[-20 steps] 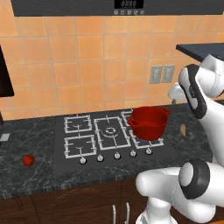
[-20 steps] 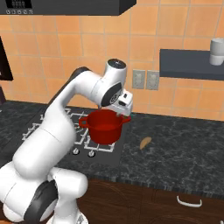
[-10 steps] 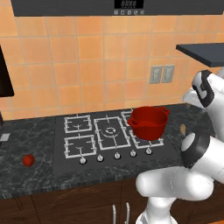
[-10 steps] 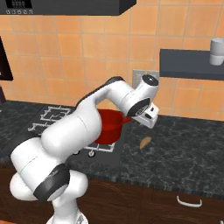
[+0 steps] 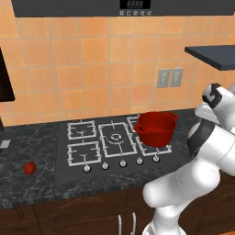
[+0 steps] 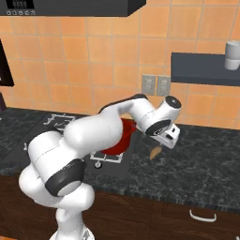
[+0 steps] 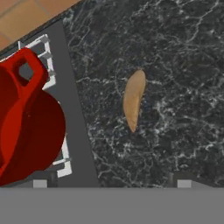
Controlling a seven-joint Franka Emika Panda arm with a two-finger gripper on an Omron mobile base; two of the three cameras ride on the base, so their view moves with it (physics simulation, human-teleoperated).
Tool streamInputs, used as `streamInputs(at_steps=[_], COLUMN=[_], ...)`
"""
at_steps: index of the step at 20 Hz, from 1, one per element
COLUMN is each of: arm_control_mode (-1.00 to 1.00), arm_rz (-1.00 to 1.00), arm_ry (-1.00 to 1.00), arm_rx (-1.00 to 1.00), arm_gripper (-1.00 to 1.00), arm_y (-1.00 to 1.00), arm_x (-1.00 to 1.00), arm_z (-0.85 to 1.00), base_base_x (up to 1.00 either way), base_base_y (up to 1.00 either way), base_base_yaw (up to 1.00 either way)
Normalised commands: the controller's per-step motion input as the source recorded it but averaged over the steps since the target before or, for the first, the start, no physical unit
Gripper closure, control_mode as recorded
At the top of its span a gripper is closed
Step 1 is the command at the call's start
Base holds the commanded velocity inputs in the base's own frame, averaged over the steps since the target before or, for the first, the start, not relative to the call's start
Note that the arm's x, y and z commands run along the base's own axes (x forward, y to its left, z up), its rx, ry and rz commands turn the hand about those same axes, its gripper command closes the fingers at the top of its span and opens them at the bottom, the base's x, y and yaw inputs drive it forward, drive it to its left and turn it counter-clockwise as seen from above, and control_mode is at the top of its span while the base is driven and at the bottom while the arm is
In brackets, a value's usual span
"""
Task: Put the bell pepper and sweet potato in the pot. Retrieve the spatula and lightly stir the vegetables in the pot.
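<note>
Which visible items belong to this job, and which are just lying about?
Job:
- pot
- sweet potato
- bell pepper
- end effector, open

Lying about:
- grey canister on the shelf
- wall outlets

Base cams sit behind arm, left and right, facing tiled wall; both catch pot (image 5: 156, 128) (stove too). Hand cam looks down at counter (image 7: 175, 65), probably close.
</note>
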Motion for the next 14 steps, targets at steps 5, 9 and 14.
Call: streamInputs(at_steps=[5,9,14], arm_control_mode=[-1.0,-1.0,-1.0], arm_rz=[0.0,0.0,0.0], arm_ry=[0.0,0.0,0.0], arm_rx=[0.0,0.0,0.0], arm_gripper=[-1.0,-1.0,-1.0], arm_y=[-0.02,-0.01,0.0], arm_x=[0.23,0.24,0.19], arm_z=[-0.57,-0.44,-0.41], base_base_x=[0.0,0.0,0.0], base_base_y=[0.0,0.0,0.0], base_base_yaw=[0.0,0.0,0.0])
